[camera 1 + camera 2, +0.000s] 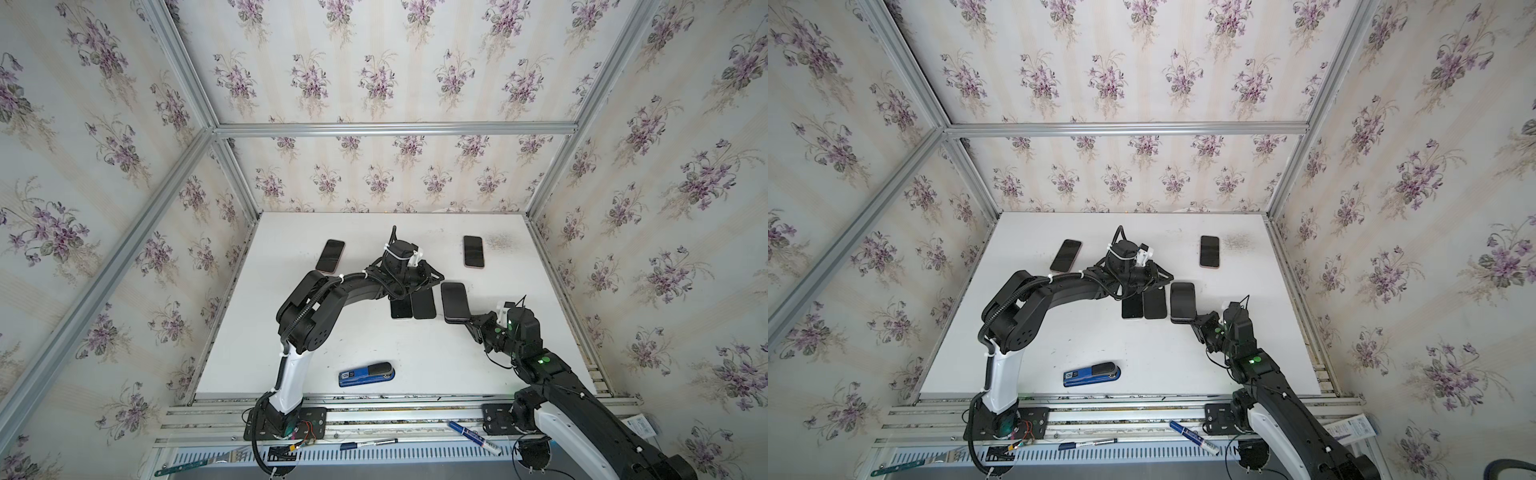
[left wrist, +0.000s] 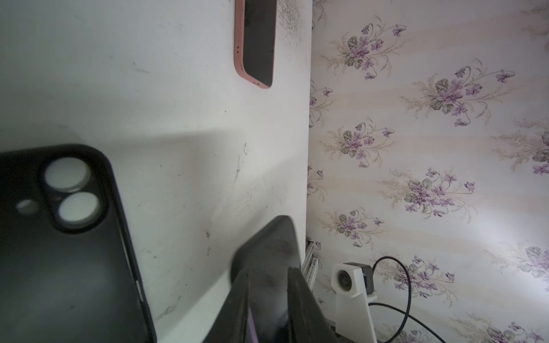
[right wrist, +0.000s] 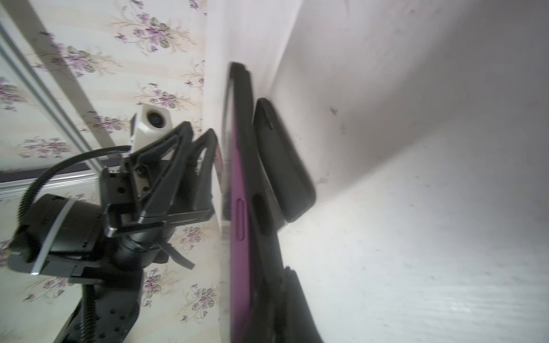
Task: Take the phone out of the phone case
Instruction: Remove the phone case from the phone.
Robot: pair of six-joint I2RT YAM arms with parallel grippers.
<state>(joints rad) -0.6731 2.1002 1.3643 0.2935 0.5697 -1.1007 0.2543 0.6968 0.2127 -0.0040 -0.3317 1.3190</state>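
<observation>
The phone (image 1: pixel 454 301) (image 1: pixel 1182 301) has a dark screen and a purple body (image 3: pixel 237 193) and sits in a black phone case (image 3: pixel 248 133). It hangs tilted above the table's middle right, and its purple side shows bare beside the case wall. My right gripper (image 1: pixel 466 322) (image 1: pixel 1197 320) (image 3: pixel 261 285) is shut on its near end. My left gripper (image 1: pixel 436 277) (image 1: pixel 1169 276) (image 2: pixel 269 276) is at the phone's far end on the screen side. Its jaws stand a narrow gap apart, and whether they touch the case is unclear.
Under the left gripper lie an empty black case (image 2: pixel 59 252) (image 1: pixel 424 305) and a dark phone (image 1: pixel 401 309). Two pink-cased phones (image 1: pixel 331 255) (image 1: pixel 474 251) lie at the back. A blue stapler (image 1: pixel 366 374) lies near the front edge. Markers (image 1: pixel 473 436) lie on the front rail.
</observation>
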